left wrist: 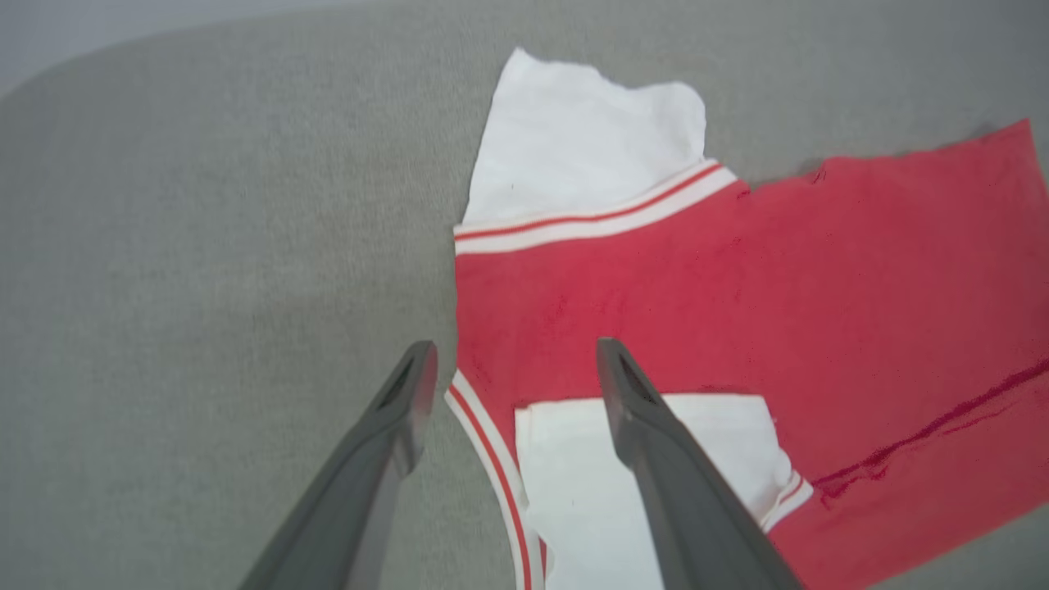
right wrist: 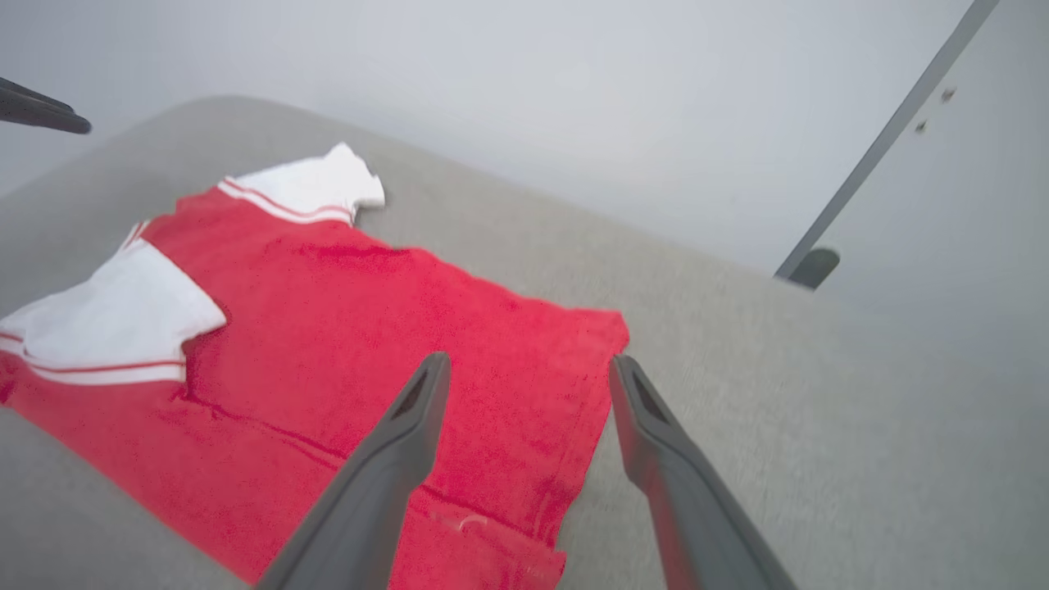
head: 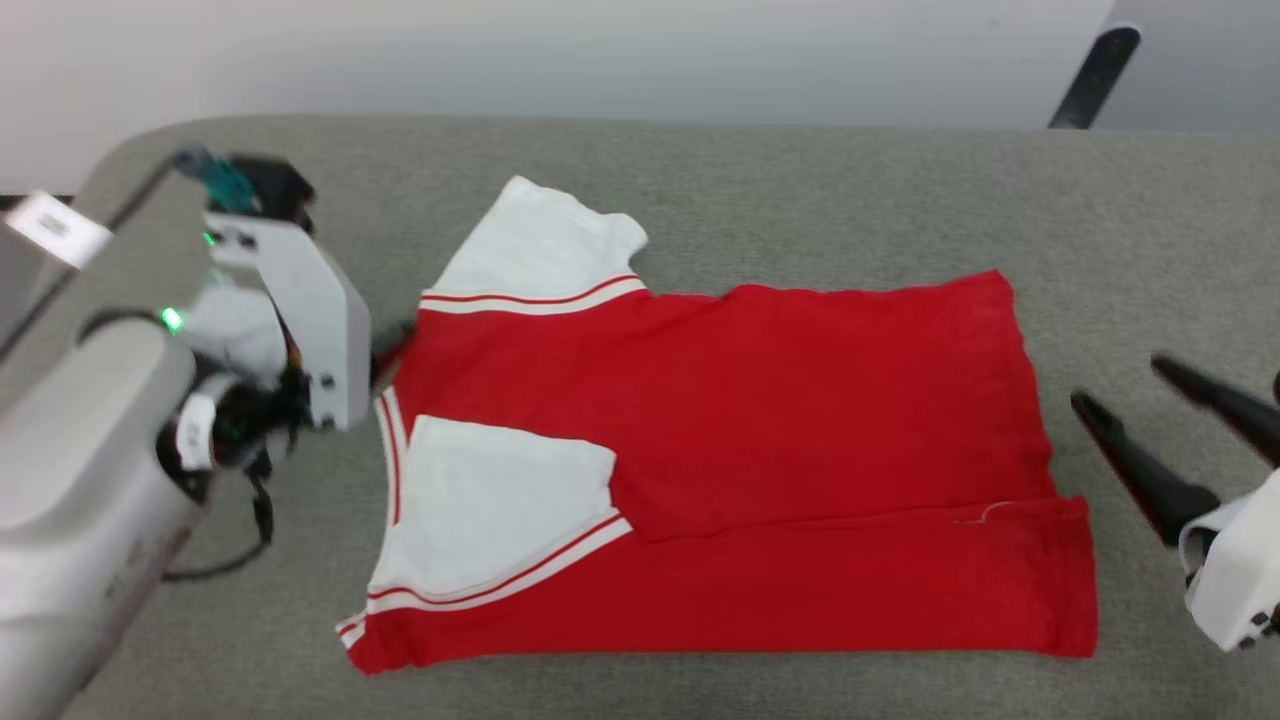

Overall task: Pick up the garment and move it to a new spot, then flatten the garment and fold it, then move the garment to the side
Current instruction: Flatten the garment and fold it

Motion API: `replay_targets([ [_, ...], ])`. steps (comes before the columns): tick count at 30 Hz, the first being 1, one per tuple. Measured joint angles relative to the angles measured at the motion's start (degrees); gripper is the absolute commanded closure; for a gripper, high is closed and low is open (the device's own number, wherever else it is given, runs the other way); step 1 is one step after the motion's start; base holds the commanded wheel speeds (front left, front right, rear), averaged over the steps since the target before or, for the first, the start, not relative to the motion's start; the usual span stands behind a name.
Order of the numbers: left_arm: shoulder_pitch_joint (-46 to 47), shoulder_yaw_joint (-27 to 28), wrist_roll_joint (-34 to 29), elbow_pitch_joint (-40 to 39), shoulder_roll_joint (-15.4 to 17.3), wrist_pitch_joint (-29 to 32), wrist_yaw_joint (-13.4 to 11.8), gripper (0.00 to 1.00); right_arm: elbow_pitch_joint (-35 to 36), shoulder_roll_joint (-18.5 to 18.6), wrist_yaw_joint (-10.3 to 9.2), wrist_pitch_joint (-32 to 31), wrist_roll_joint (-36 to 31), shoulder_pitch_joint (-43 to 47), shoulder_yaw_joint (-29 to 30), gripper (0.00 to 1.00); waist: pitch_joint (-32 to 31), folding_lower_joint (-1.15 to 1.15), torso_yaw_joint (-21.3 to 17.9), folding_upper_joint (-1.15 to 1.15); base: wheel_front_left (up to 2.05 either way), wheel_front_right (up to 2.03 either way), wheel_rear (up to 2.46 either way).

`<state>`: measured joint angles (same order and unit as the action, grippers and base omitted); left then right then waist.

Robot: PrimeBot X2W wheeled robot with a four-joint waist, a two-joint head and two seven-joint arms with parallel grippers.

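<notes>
Spreading across the middle of the grey, cloth-covered counter [head: 700, 170], the garment [head: 800, 400] lies flat with its neck end toward the robot's left and its hem toward the right. Its near long side appears turned over onto the body as a band [head: 850, 590]. The near white sleeve [head: 500, 500] lies folded in on the red, while the far white sleeve [head: 540, 245] sticks out onto bare counter. It looks like thin knit: light, limp, with no stiffness of its own, so it will likely sag wherever it is unsupported. The counter's rough cover may also catch it and undo the fold if it is slid rather than lifted. The left pincer [left wrist: 512, 369] hovers with its fingers wide apart above the striped neck edge [left wrist: 483, 447], holding nothing. The right pincer [head: 1120, 385] stands equally wide just off the hem end, also empty. In my judgement the safest hold is at both ends at once, pinching through every layer. The striped neck edge and the stitched hem [right wrist: 574, 459] look like the firmest parts, better than the single-thickness middle or the loose far sleeve.
</notes>
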<state>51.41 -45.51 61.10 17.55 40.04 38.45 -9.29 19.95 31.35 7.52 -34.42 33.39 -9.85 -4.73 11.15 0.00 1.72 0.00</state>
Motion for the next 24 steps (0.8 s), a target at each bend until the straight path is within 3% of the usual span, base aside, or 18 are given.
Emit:
replay_targets([
  [6,4.99,2.01,-3.81,4.76,-1.52,-9.53,3.05,0.0,0.82,-0.25,0.01,18.9,-9.58,-2.05,-2.27,0.0,1.35,0.0,-2.76,0.0,0.0,0.0,0.0],
  [11,8.94,3.91,-5.69,9.76,-2.69,-16.12,4.63,0.0,-0.82,-2.83,0.01,28.6,-14.26,-2.53,-3.59,0.0,3.2,0.0,-5.22,0.0,0.0,0.0,0.0],
  [16,13.45,3.88,-7.15,14.71,-2.65,-16.75,6.82,0.0,-2.35,-5.49,0.01,31.93,-15.61,-2.65,-3.53,0.0,5.91,0.0,-7.63,0.0,0.0,0.0,0.0],
  [24,20.07,1.98,-7.86,21.79,-0.46,-8.09,10.74,0.0,-3.3,-6.53,0.01,32.96,-14.52,-3.21,-4.25,0.0,10.87,0.0,-11.49,0.0,0.0,0.0,0.0],
])
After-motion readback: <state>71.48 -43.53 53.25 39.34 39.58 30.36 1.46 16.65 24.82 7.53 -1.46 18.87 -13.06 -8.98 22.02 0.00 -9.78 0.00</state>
